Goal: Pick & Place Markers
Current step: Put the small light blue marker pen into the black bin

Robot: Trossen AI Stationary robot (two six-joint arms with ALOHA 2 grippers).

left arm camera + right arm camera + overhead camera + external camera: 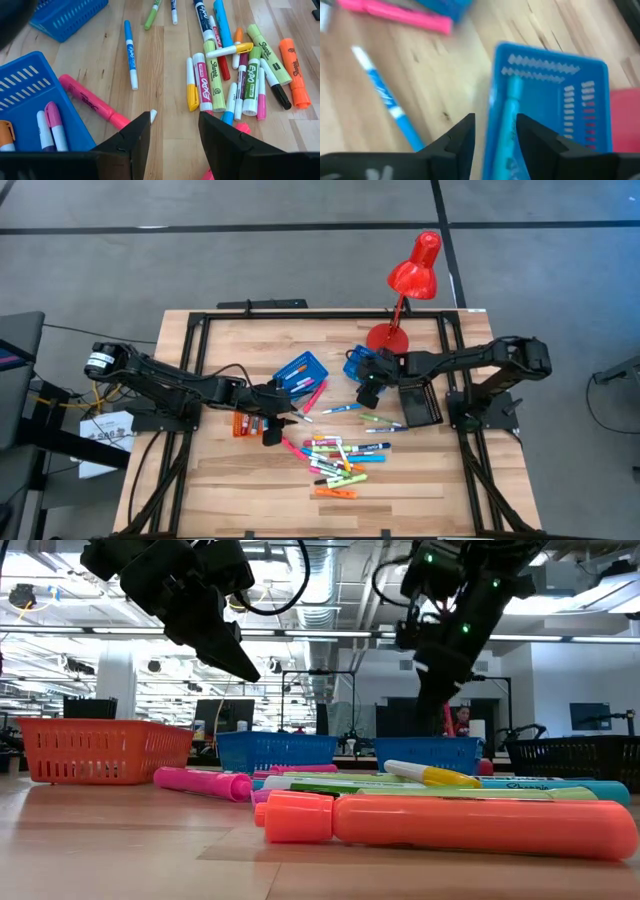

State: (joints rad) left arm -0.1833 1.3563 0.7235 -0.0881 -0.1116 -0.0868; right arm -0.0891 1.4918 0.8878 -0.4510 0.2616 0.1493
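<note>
An orange marker (450,825) lies closest to the low camera, across the front of a loose pile of markers (338,460) on the tabletop (220,490). Most of the job looks undone: well over a dozen pens are scattered there in pink, green, yellow, blue and orange, plus a few strays nearer the trays.

Some sorting shows. The blue tray (30,107) beside the left arm holds at least three pens, and a long pink marker (92,102) lies on the wood just beside it.

The left claw (175,137) hovers off the far left side of the pile with its jaws spread and nothing between them; I judge it is lining up on another pen.

The right claw (495,137) hangs over a second small blue tray (580,100) near the red lamp (410,280). A blue marker (510,120) lies along the tray's edge, running between the parted fingers; it looks just let go, though whether the fingers touch it I cannot tell
</note>
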